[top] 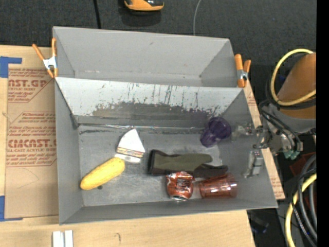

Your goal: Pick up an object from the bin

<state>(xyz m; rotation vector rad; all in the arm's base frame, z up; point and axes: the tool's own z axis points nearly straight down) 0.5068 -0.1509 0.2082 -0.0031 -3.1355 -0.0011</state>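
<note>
**A:** What lies nearest us?

**B:** Along the near wall of the bin [154,210] there is a crushed red can [179,185]. Just beside it on the right, a dark red cylinder [218,187] lies on its side. Well apart to the left is a yellow banana-shaped thing [103,174].

**A:** And behind those?

**B:** A long dark olive thing [180,162] lies close behind the can and the cylinder, and I can't tell whether it touches them. Left of it is a white wedge [131,144]. Farther back, near the right wall, a purple lump [216,130] sits by itself.

**A:** Where is the gripper?

**B:** The gripper [245,152] hangs at the bin's right wall, its fingers [253,164] spread with nothing between them. It is round no thing yet. The purple lump and the cylinder are closest to it.

**A:** So how should the pick go?

**B:** I'd judge the purple lump the safer choice, since it is free on every side. Come in off the sloped wall first so neither finger catches it. Then centre over the lump, go down with the fingers spread, and close only once they are low around it. The cylinder is crowded by its neighbours, and being round it may roll.
</note>
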